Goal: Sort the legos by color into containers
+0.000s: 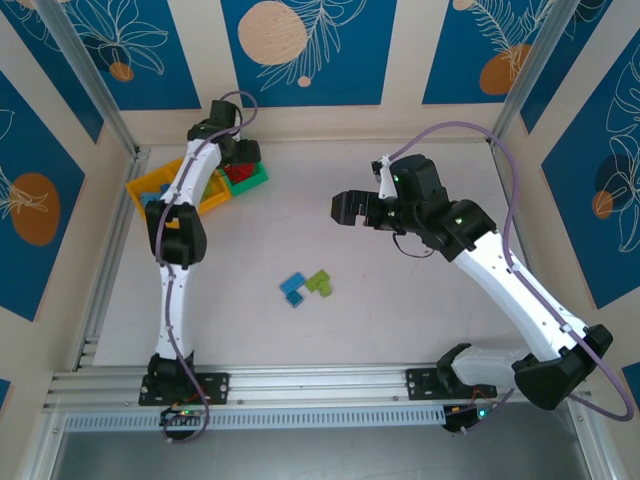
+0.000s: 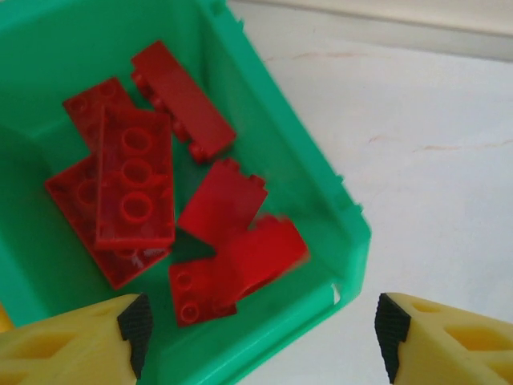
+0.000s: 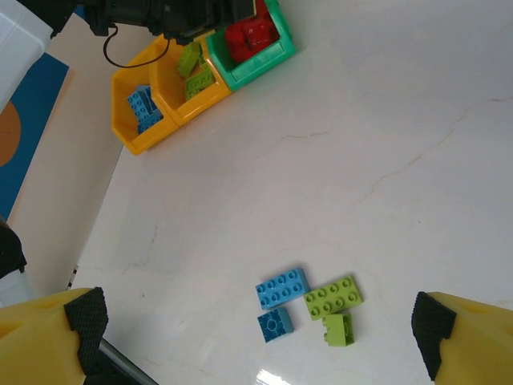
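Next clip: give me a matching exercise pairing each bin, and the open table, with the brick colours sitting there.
Column one:
1. green bin
2. middle yellow bin
3. end yellow bin
4. table

Column two:
A. blue bricks
B. red bricks
C. blue and lime bricks lying loose together
D. lime bricks

Pairs: 1-B, 2-D, 3-A, 4-C

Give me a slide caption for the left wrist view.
Left gripper open over the green bin, red legos piled inside, one of them blurred.
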Motion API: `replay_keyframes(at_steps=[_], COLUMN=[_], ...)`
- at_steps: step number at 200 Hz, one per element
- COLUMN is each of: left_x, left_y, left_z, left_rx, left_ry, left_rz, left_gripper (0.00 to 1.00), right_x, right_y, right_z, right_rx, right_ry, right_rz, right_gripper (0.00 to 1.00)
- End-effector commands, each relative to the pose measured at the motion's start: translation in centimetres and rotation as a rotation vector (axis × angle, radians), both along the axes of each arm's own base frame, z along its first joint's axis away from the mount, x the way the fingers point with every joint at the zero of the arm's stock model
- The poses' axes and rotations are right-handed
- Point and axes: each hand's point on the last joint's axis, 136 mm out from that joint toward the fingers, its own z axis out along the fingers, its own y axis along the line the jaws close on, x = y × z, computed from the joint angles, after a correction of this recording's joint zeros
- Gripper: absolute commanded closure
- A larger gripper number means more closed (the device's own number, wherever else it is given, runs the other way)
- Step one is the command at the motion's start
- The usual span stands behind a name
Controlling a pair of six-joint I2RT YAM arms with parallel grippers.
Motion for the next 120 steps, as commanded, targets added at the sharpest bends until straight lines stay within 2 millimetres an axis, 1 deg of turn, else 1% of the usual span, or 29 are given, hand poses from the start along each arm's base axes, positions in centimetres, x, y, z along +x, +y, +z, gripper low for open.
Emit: replay_keyframes(at_steps=[1, 3, 8, 11, 25, 27, 40, 43, 44, 56, 66, 75, 88, 100, 111, 120], left_x=[-2.2, -2.5, -3.2, -3.7, -6.7, -7.2, -10.7, -11.6, -11.9, -15.5, -18.6, -21.5, -25.8, -29.5, -32.2, -33.7], left_y=[-1.6, -1.8, -2.5, -2.9, -4.8, -5.1, -6.8, -7.1, -7.3, -8.8, -9.9, -11.2, -12.6, -13.6, -13.9, -14.0], left_z=[4.6, 4.6, 5.6, 5.7, 7.1, 7.0, 7.9, 7.8, 8.0, 8.0, 7.4, 7.2, 5.9, 4.5, 3.0, 1.7], left_rx=[-0.083, -0.093, -0.117, -0.13, -0.171, -0.173, -0.173, -0.17, -0.17, -0.155, -0.142, -0.132, -0.096, -0.064, -0.05, -0.047], left_ry=[-0.016, -0.012, -0.02, -0.013, -0.01, -0.003, -0.005, 0.0, -0.005, 0.007, 0.033, 0.044, 0.083, 0.123, 0.16, 0.191], left_rz=[-0.069, -0.075, -0.097, -0.11, -0.172, -0.18, -0.244, -0.261, -0.268, -0.332, -0.386, -0.444, -0.546, -0.641, -0.709, -0.739], left_gripper=[0.26, 0.26, 0.27, 0.27, 0.28, 0.29, 0.3, 0.3, 0.3, 0.3, 0.31, 0.32, 0.33, 0.33, 0.33, 0.32], right_x=[0.4, 0.4, 0.4, 0.5, 0.3, 0.3, 0.1, 0.0, 0.0, -0.3, -0.6, -1.1, -2.1, -3.5, -5.2, -6.6], right_y=[0.6, 0.6, 0.7, 0.6, 0.6, 0.6, 0.2, 0.1, 0.1, -0.4, -0.8, -1.1, -1.5, -1.5, -1.3, -1.1], right_z=[0.5, 0.4, 0.3, 0.3, 0.0, -0.1, -0.4, -0.5, -0.5, -0.9, -1.3, -1.6, -1.9, -2.2, -2.4, -2.5], right_rx=[-0.014, -0.015, -0.018, -0.02, -0.029, -0.031, -0.046, -0.05, -0.051, -0.063, -0.07, -0.074, -0.073, -0.075, -0.062, -0.047], right_ry=[-0.032, -0.033, -0.03, -0.03, -0.024, -0.022, -0.015, -0.012, -0.011, -0.001, 0.01, 0.02, 0.036, 0.053, 0.064, 0.083], right_rz=[0.037, 0.039, 0.044, 0.045, 0.055, 0.056, 0.053, 0.051, 0.05, 0.042, 0.039, 0.046, 0.069, 0.117, 0.183, 0.234], right_gripper=[0.0, 0.0, 0.0, 0.01, 0.0, 0.0, 0.01, 0.0, 0.0, 0.01, 0.0, 0.0, 0.0, 0.0, 0.0, 0.0])
